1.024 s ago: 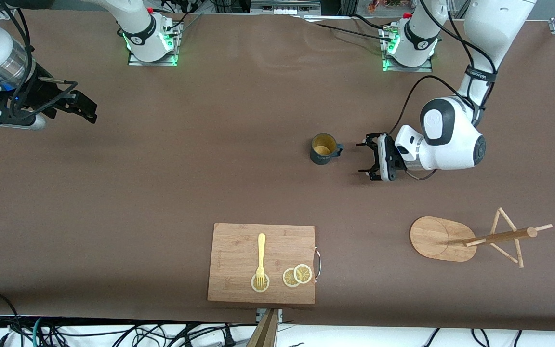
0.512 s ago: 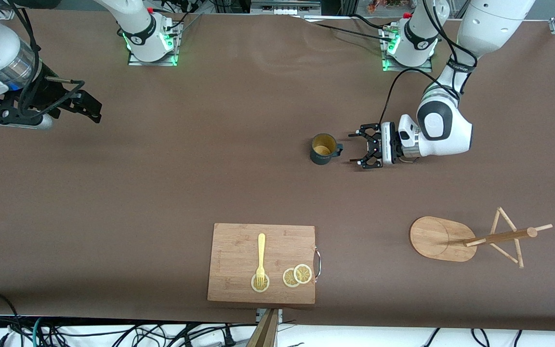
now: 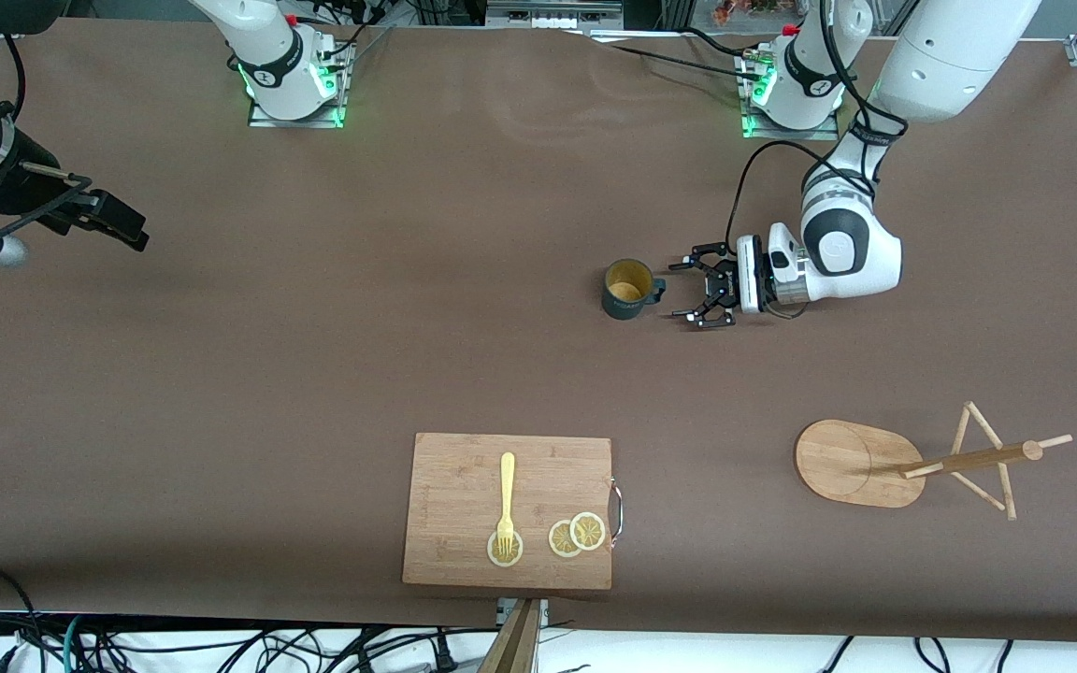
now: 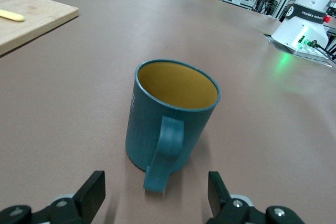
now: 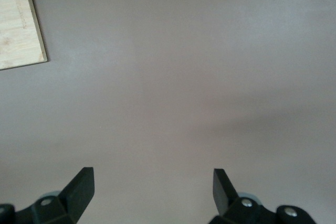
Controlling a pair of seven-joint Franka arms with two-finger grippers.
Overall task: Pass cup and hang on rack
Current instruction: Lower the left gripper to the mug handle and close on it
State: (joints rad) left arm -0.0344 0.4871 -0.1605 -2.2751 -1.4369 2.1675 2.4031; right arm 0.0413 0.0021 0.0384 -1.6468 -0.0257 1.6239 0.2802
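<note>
The dark teal cup stands upright on the brown table, its yellow inside showing and its handle turned toward the left arm's end. My left gripper is low beside that handle, open, with nothing between its fingers. In the left wrist view the cup fills the middle, and its handle points at the gap of the left gripper. The bamboo rack is nearer to the front camera, toward the left arm's end. My right gripper waits open over bare table at the right arm's end; it shows as in its own view.
A bamboo cutting board lies near the table's front edge with a yellow fork and lemon slices on it. A corner of the board shows in the right wrist view. Both arm bases stand along the edge farthest from the front camera.
My left gripper has come closer to the cup's handle, still open. My right arm has drawn back toward its own end of the table.
</note>
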